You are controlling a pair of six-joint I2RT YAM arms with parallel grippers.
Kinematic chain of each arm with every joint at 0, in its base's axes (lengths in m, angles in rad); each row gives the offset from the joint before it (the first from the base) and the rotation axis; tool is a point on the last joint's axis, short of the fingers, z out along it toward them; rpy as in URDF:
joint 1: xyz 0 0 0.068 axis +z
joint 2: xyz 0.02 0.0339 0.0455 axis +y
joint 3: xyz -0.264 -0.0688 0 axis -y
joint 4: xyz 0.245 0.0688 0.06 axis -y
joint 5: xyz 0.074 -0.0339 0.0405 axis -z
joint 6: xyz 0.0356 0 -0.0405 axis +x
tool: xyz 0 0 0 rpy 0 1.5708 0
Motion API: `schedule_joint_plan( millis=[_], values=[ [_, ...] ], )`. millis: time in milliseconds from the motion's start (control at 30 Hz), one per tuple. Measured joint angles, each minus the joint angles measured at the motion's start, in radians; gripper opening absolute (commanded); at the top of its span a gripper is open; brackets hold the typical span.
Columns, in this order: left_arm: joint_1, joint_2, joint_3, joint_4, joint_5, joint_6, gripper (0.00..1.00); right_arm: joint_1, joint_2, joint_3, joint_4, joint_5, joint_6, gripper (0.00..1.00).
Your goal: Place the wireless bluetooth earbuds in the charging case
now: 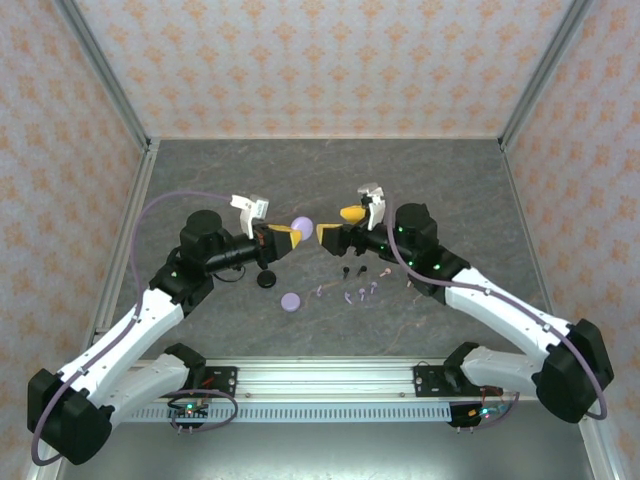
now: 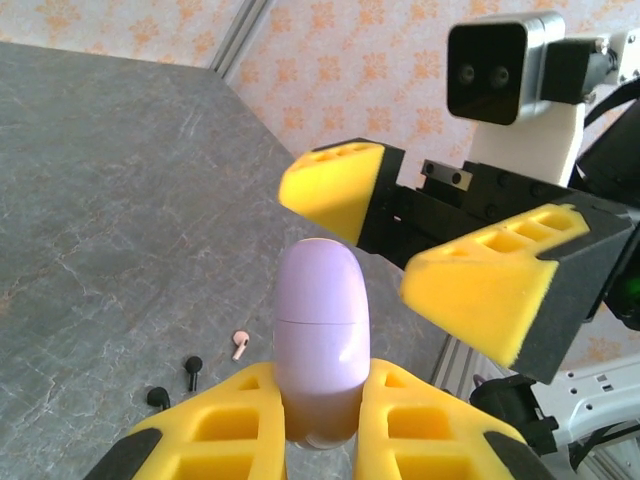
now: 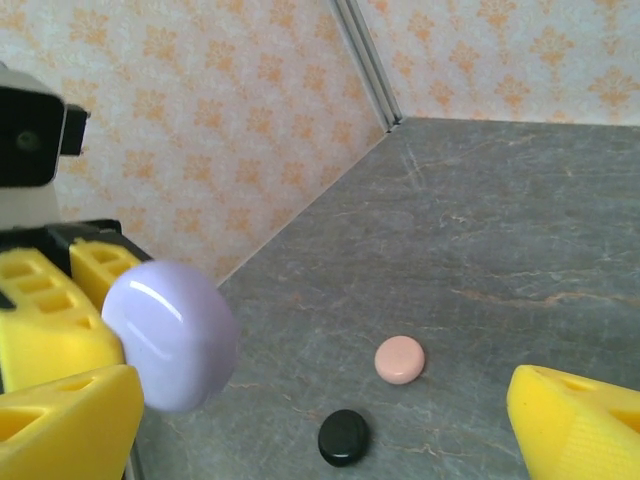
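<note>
Lilac charging case [image 1: 301, 224] hangs over the counter [image 1: 200, 180] in the overhead view, clamped in the left pincer [image 1: 290, 236]. The right pincer [image 1: 338, 224] faces it, gaping, and the earbuds [image 1: 355, 285] lie scattered just nearer.

Left wrist: the lid is shut (no bud can enter yet).

Right wrist: the case sits ahead of the spread jaws. Opening looks to be in hand — next, nip the lid and hinge it up.

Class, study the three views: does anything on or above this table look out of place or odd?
Yes. The earbuds lie scattered loose on the table, pointing different ways. The lilac case is off the table, clamped in the left pincer, and its lid looks shut.
</note>
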Motion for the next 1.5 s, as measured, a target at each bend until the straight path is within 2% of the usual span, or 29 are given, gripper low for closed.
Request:
schedule_joint_plan(
  millis=[333,900,1133,1333,1500],
  values=[
    [-0.002,0.001,0.0,-0.002,-0.023,0.026,0.0,0.0,0.108,0.057,0.039,-0.036,0.021,0.9],
    [-0.007,0.014,0.0,-0.009,-0.035,0.053,0.0,-0.01,0.162,0.087,0.066,0.013,0.041,0.89],
    [-0.029,0.014,0.0,-0.008,-0.027,0.093,0.0,-0.021,0.172,0.105,0.026,0.013,0.051,0.89],
    [-0.062,0.001,-0.011,-0.004,-0.071,0.176,0.0,-0.105,0.105,0.105,-0.032,0.008,0.109,0.89],
    [-0.065,-0.012,-0.021,-0.002,-0.087,0.247,0.0,-0.225,0.006,0.118,-0.201,0.015,0.154,0.85]
  ],
)
